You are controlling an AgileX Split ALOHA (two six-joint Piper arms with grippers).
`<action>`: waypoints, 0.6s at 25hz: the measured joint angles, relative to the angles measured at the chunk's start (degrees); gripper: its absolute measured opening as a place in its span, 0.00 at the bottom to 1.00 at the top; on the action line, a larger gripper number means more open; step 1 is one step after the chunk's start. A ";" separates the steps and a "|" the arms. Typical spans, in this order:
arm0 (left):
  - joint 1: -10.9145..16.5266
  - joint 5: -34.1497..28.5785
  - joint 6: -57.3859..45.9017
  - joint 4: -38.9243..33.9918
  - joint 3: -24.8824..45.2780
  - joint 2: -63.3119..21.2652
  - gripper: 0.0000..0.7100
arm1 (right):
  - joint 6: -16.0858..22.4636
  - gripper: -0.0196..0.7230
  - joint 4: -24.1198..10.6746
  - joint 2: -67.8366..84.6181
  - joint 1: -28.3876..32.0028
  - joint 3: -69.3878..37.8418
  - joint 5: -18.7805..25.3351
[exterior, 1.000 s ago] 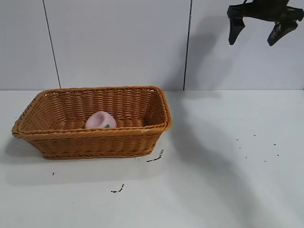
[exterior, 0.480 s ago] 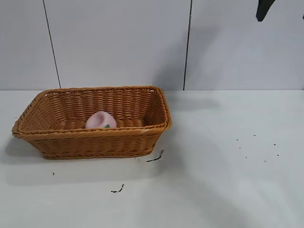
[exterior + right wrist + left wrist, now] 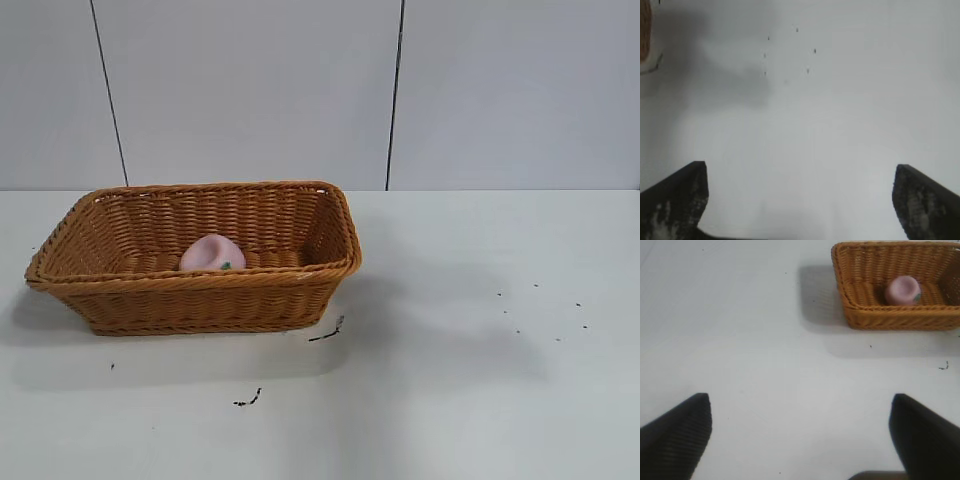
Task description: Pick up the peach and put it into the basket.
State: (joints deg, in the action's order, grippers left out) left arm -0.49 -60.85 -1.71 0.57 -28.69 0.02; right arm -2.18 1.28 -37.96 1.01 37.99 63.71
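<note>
The pale-pink peach (image 3: 211, 252) lies inside the orange-brown wicker basket (image 3: 330, 270) at the left of the table. It also shows in the left wrist view, the peach (image 3: 903, 290) resting on the floor of the basket (image 3: 880, 320). My left gripper (image 3: 800, 425) is open and empty, high above bare table, well away from the basket. My right gripper (image 3: 800, 192) is open and empty above bare table at the right side. Neither gripper shows in the exterior view.
The white table (image 3: 470, 380) carries small dark specks (image 3: 540, 310) at the right and black scraps (image 3: 328, 331) by the basket's front corner. A grey panelled wall (image 3: 250, 90) stands behind.
My right gripper has risen out of the top right of the exterior view. The peach and basket have not moved.
</note>
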 joint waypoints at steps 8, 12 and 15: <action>0.00 0.00 0.00 0.00 0.00 0.00 0.98 | 2.18 0.96 0.00 25.15 0.00 -9.62 -4.37; 0.00 0.00 0.00 0.00 0.00 0.00 0.98 | 2.18 0.96 0.00 33.41 -0.05 -9.62 -4.76; 0.00 0.00 0.00 0.00 0.00 0.00 0.98 | 2.18 0.96 0.00 37.65 -0.05 -9.68 -4.76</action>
State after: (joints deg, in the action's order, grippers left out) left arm -0.49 -60.85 -1.71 0.57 -28.69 0.02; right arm 0.00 1.28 -0.31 0.96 28.31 58.95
